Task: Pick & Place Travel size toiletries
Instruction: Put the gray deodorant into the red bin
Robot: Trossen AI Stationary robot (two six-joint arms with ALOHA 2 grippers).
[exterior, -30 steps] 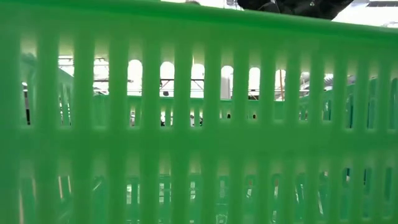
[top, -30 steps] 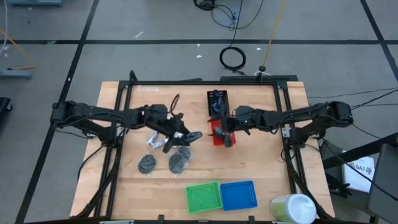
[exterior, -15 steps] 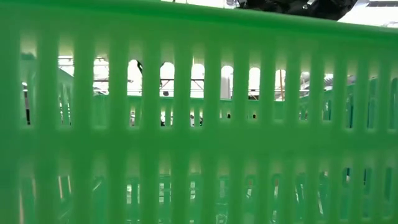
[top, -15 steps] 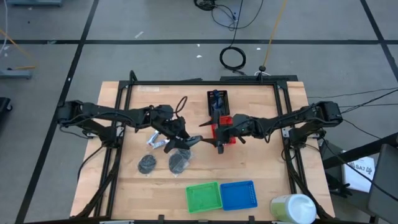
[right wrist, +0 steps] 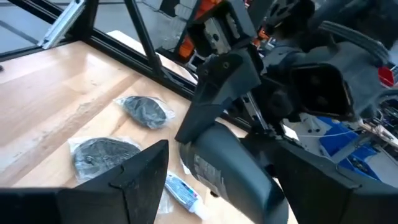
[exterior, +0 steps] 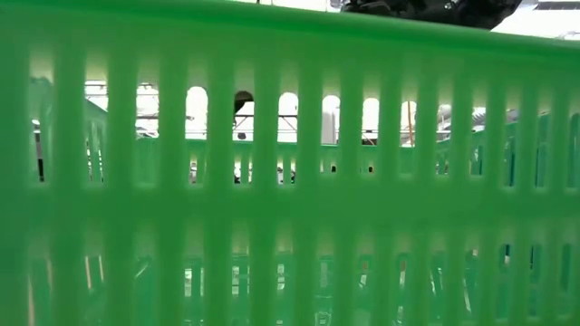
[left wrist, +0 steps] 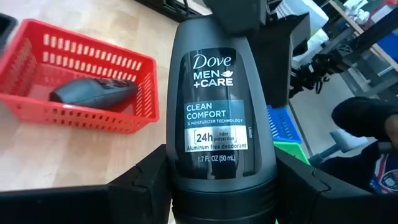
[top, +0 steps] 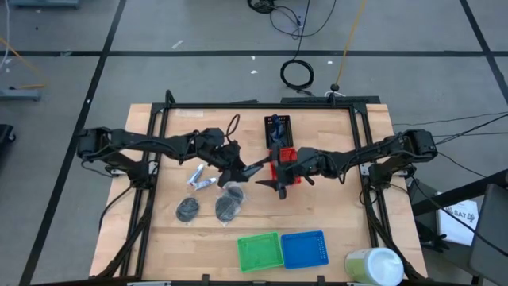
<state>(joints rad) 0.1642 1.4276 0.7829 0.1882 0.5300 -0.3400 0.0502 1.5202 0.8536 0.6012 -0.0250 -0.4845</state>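
Observation:
My left gripper is shut on a dark blue-grey Dove Men+Care mini bottle above the table's middle, just left of the red basket. My right gripper is open, its fingers standing on either side of the bottle's free end, with a gap beside one finger. Another dark bottle lies on its side in the red basket. Three round dark pads in clear wrap and thin white tubes lie on the wood. My left gripper pinches the bottle between its two fingers at its lower body, below the label. The fingers come from the table's left, slanting a little downward and lying along the bottle. The bottle is lifted clear, its far end pointing toward my right gripper.
A black basket stands behind the red one. A green basket and a blue basket sit at the near edge, the green one's wall filling the low view. A white-and-green cylinder stands at the near right corner.
My left gripper has carried the bottle toward the table's right and a little down, rolling it about its length. My right gripper has come off the red basket toward the left, and its fingers now stand around the bottle's free end.

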